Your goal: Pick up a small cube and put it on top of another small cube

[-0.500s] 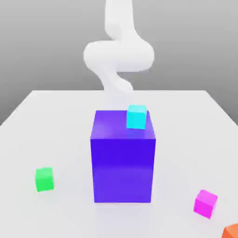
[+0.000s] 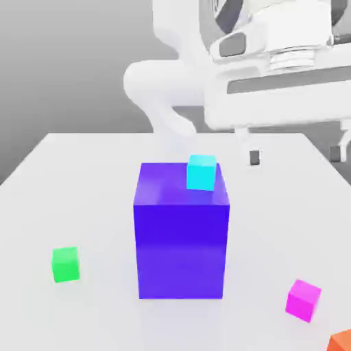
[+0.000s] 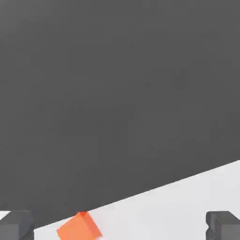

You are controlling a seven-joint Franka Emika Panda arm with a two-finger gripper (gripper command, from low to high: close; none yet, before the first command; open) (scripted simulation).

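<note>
The small magenta-pink cube point(image 2: 303, 300) rests on the white table near the front, on the exterior view's right. The small green cube point(image 2: 66, 264) sits on the table at the exterior view's left, far from it. My gripper point(image 2: 295, 155) hangs high over the right part of the table, well above the magenta cube and touching nothing. Its two dark fingertips point(image 2: 255, 158) stand wide apart, open and with nothing between them. In the hand view the gripper point(image 3: 119, 227) is also open, with both fingertips point(image 3: 16, 225) at the picture's corners.
A big blue-violet block point(image 2: 182, 230) stands mid-table with a cyan cube point(image 2: 201, 172) on its top. An orange cube point(image 2: 341, 341) lies at the table's front right corner and is also seen as the orange cube point(image 3: 79, 228) at the table edge point(image 3: 154, 206).
The hand with its open fingers has swung into the upper right of the exterior view, where half a second ago only the grey background was seen. No cube has moved.
</note>
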